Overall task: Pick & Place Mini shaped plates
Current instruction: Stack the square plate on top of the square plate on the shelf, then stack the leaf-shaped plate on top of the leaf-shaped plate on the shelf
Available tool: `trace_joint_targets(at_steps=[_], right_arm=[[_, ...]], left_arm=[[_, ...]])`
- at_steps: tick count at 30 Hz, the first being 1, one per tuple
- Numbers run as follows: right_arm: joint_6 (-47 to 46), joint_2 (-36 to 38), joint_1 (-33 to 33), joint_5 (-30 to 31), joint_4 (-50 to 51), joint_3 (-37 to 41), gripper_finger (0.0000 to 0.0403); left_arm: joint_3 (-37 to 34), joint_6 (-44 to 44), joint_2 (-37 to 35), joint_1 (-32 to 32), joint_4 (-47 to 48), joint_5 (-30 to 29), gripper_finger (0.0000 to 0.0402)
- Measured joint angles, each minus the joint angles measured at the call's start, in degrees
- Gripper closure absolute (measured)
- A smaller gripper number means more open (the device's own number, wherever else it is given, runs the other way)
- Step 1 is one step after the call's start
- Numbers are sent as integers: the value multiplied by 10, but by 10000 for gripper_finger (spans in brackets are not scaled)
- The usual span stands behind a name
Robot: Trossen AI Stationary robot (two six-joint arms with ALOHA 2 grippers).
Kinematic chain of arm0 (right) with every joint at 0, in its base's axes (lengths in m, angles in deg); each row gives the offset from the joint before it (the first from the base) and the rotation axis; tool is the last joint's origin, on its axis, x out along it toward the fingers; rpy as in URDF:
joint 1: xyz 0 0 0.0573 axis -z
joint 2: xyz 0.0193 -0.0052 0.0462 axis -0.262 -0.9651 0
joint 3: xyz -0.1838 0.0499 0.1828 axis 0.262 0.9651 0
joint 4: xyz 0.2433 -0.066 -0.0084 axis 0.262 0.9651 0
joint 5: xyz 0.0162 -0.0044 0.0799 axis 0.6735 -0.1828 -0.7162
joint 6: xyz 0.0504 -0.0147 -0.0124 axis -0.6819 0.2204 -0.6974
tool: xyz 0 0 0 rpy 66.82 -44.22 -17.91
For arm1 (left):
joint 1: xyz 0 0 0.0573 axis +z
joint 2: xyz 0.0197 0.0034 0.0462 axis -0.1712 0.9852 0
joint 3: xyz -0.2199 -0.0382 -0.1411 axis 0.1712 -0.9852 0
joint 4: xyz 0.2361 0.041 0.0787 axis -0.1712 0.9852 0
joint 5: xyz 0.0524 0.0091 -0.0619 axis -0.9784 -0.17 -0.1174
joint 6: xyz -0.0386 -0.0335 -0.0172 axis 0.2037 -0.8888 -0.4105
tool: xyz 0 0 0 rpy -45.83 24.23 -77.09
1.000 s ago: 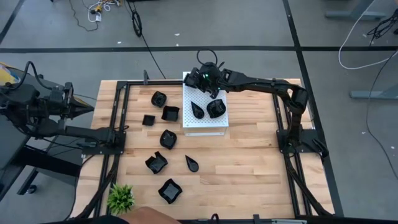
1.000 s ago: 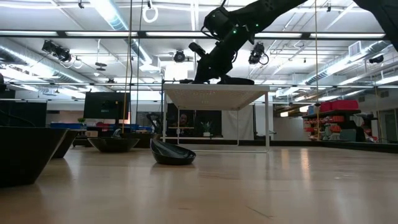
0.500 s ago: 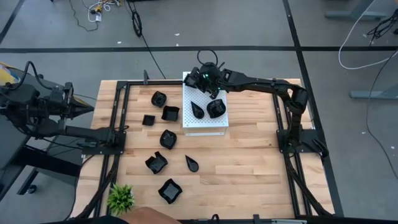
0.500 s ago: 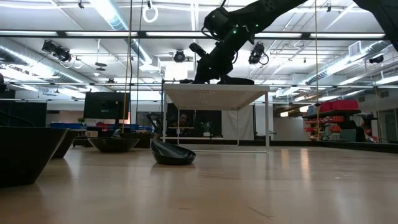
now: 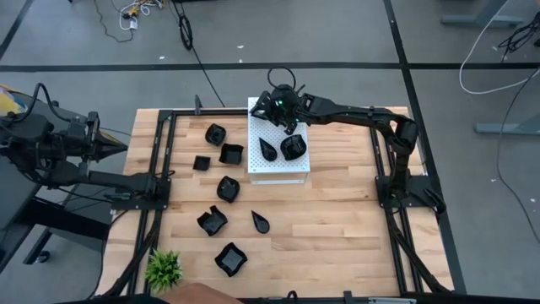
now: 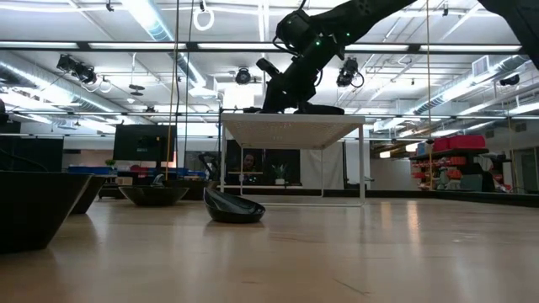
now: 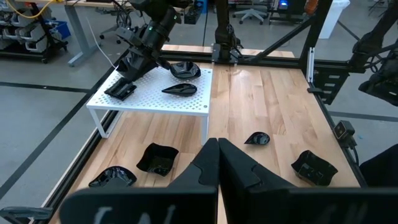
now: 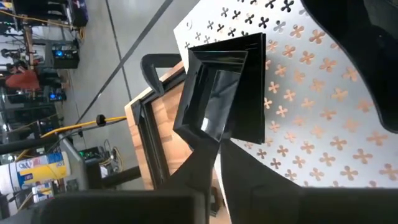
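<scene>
The right gripper (image 5: 272, 112) reaches over the far left corner of the white perforated board (image 5: 299, 167), its fingers pinching the rim of a square plate (image 8: 227, 87) that lies on that corner. Beside it the board carries a teardrop plate (image 5: 268, 148) and a rounded plate (image 5: 293, 147). Seven plates remain on the wooden table (image 5: 337, 228), so I judge the job under halfway. The left gripper (image 7: 217, 163) waits pressed together, far left.
</scene>
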Motion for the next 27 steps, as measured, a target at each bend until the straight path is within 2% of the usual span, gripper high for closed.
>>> trace_joint_targets(at_steps=[7, 14, 27], right_arm=[[0, 0, 0, 0, -1, 0, 322], [0, 1, -1, -12, -13, 0, 297], [21, 8, -11, -19, -46, 0, 304]], left_arm=[[0, 0, 0, 0, 0, 0, 399], [0, 0, 0, 0, 0, 0, 399], [0, 0, 0, 0, 0, 0, 399]])
